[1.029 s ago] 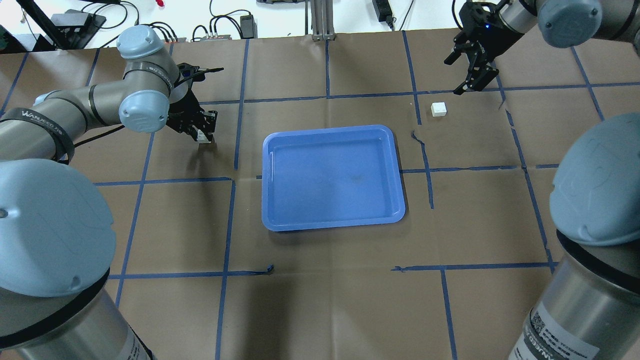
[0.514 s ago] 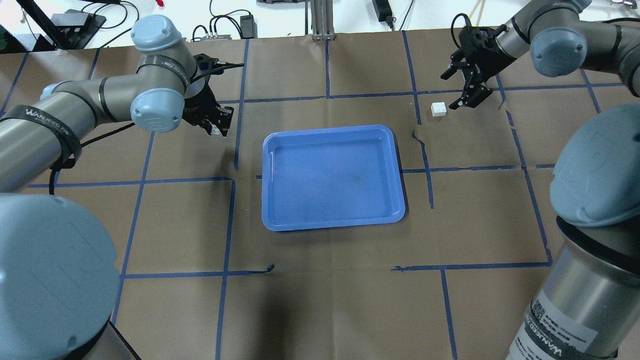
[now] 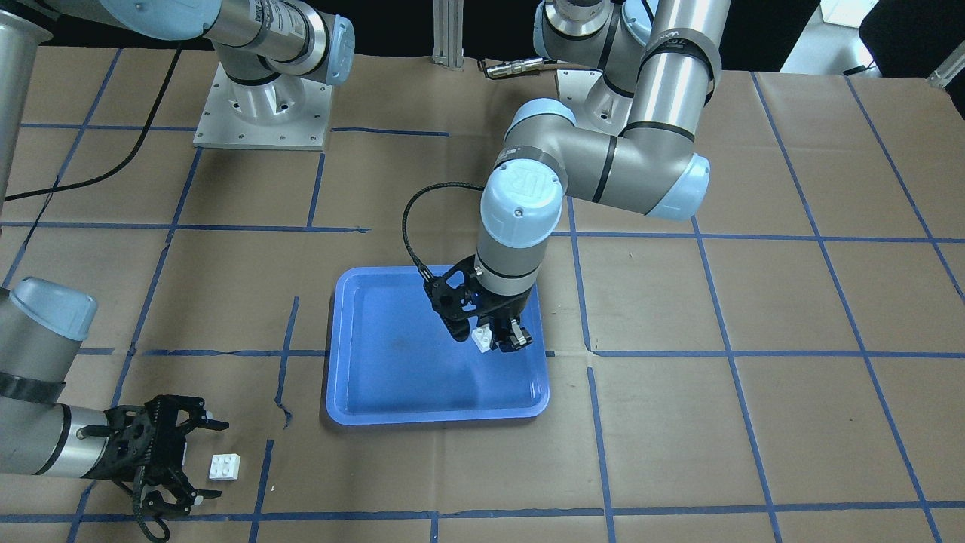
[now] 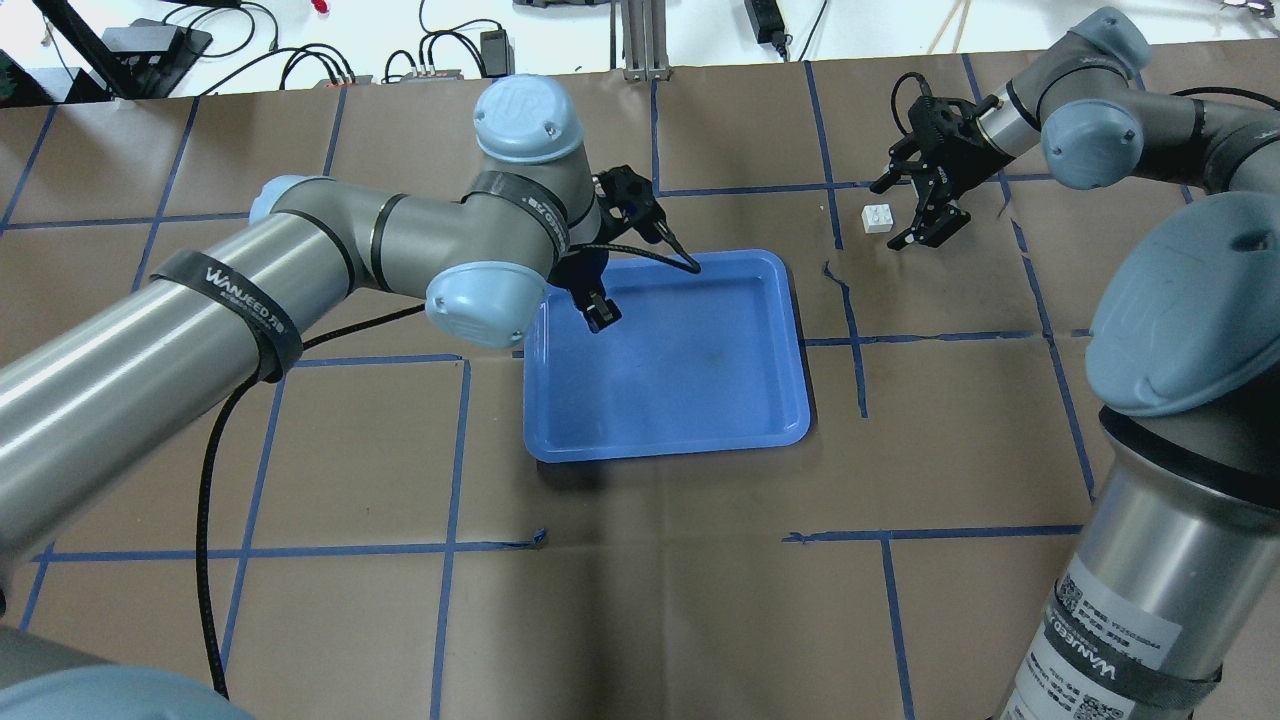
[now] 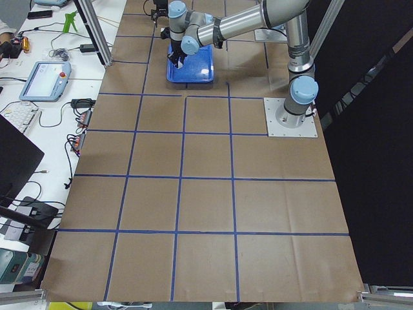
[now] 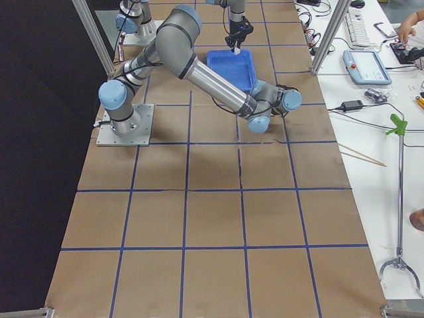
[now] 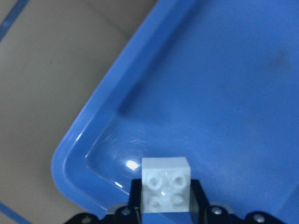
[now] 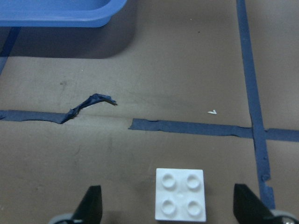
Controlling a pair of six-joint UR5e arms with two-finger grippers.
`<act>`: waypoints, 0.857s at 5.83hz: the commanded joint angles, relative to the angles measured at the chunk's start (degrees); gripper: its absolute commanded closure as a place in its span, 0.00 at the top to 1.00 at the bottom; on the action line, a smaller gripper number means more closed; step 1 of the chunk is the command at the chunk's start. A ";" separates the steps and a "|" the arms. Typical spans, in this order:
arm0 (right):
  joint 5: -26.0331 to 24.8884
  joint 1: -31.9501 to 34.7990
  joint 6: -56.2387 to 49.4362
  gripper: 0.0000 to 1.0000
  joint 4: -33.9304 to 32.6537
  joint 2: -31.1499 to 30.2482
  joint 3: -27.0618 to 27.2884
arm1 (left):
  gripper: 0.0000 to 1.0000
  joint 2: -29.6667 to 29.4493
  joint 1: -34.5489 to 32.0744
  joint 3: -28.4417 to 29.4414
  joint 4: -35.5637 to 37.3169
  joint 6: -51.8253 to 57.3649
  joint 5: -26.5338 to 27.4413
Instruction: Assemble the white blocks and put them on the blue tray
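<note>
Pinched in left gripper (image 3: pixel 497 343) over blue tray (image 4: pixel 700 400), overhead 10 o'clock: held white block (image 7: pixel 166 189). Straddled by wide-open right gripper (image 8: pixel 169 207): loose white block (image 4: pixel 878 217).

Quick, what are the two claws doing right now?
Left gripper: shut on a white block over the blue tray.
Right gripper: open, holding nothing, beside the other white block.

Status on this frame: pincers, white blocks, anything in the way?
Left pincer shut on one white block, above blue tray. Right pincer open, straddling second white block on table. Blocks not yet joined; no obstruction seen.
</note>
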 commanded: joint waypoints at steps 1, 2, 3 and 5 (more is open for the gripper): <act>0.36 0.00 0.16 0.96 0.08 0.41 -0.47 | 0.00 -1.03 -3.97 -1.02 0.54 17.36 0.05; 0.27 0.00 0.07 0.74 0.00 0.24 -0.82 | 0.00 -1.90 -4.26 -1.02 1.41 18.50 0.05; 0.19 0.00 -0.01 0.53 -1.39 0.24 -0.74 | 0.00 -4.96 -5.48 -1.02 6.81 17.38 0.23; 0.10 0.00 -0.10 0.33 -2.02 0.15 -0.82 | 0.02 -5.95 -5.58 -1.19 7.57 17.36 0.49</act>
